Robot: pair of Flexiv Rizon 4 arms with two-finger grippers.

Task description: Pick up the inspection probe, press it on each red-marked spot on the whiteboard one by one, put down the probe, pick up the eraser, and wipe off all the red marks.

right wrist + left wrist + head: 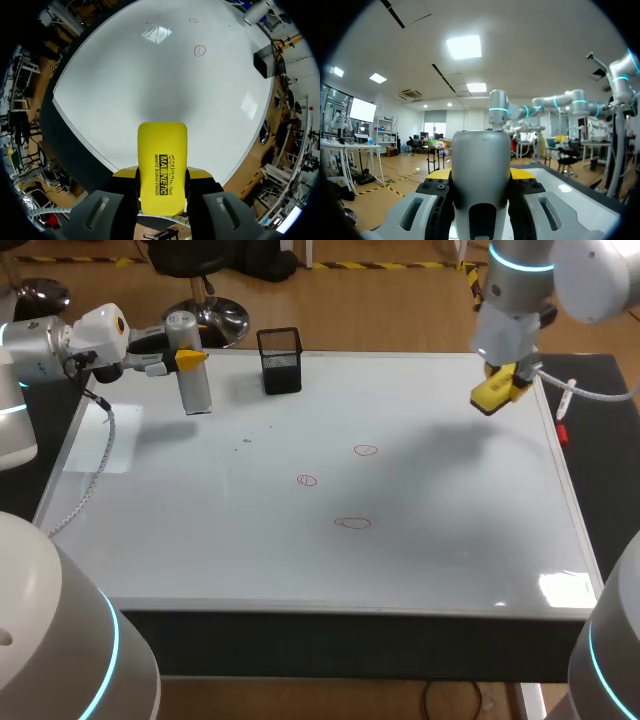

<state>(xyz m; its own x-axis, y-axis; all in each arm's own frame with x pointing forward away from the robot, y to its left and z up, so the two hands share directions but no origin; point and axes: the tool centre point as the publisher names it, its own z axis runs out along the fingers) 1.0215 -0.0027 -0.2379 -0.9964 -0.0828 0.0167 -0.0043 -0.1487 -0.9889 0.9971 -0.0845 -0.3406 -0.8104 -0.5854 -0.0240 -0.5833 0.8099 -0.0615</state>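
The silver cylindrical probe (192, 370) is held upright above the whiteboard's far left corner, with my left gripper (185, 359) shut on its upper part. In the left wrist view the probe (481, 165) fills the gap between the yellow tips of the left gripper (481, 175). My right gripper (505, 380) hangs above the board's far right, shut on the yellow eraser (493, 392). The eraser (162, 165) sticks out ahead of the right gripper (162, 175). Three red marks (366, 450), (307, 480), (352, 523) lie mid-board; from the right wrist they show as marks (200, 50) far ahead.
A black mesh holder (280, 360) stands at the back of the whiteboard (450, 540), right of the probe. A white cable (100, 460) trails from my left arm over the board's left edge. A red pen (562, 432) lies off the right edge.
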